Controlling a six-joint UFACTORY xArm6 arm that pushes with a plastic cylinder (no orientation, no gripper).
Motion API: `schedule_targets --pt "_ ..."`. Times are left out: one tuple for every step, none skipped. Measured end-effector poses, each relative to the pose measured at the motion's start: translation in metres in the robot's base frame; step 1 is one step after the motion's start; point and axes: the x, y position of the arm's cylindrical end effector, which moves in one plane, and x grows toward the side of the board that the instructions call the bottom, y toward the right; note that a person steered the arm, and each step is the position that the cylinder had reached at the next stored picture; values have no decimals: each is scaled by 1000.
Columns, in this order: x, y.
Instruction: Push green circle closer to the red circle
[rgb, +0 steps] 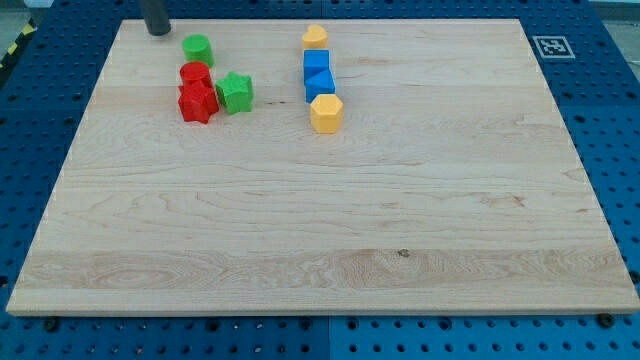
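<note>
The green circle (198, 48) lies near the view's top left on the wooden board (330, 220). The red circle (194, 74) lies just below it, almost touching. My tip (158, 31) is at the board's top edge, a short way to the upper left of the green circle and apart from it.
A red star (197, 102) sits right below the red circle, with a green star (236, 92) touching its right side. To the right, a column runs down: a yellow block (315, 39), two blue blocks (317, 62) (319, 83), and a yellow hexagon (326, 113).
</note>
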Motion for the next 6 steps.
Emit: schedule_targets --pt "5 17" --pt "28 49" --pt "48 84" --pt "55 106" --pt "58 100" --pt "52 97"
